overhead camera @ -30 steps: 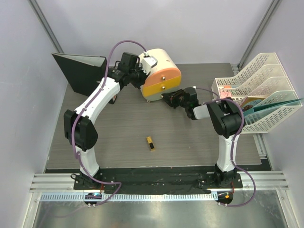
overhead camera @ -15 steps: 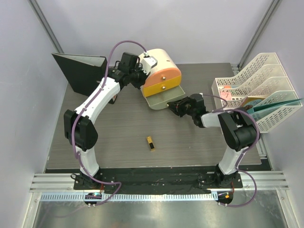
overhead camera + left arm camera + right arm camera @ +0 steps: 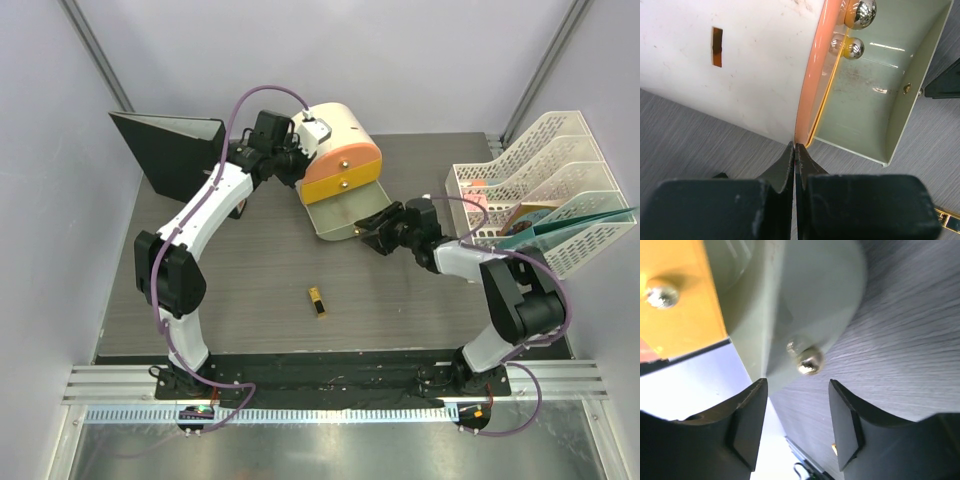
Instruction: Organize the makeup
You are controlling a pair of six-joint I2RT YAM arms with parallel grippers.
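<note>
Pulled further out than a second ago, the pale green drawer [image 3: 340, 215] of the cream-and-orange box [image 3: 335, 135] now lies open. The right gripper [image 3: 797, 385] has spread around its knob [image 3: 809, 360]. The left gripper [image 3: 794, 150] is pressed together against the box's side. The black-gold lipstick [image 3: 316, 301] lies on the table [image 3: 250, 290], well apart from both.

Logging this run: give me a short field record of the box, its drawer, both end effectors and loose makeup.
box: cream-and-orange cylinder, far centre
drawer: open, visible part empty
left end effector: shut, tips at box's front rim
right end effector: open, knob just ahead, ungripped
lipstick: lying loose, touched by neither end effector
</note>
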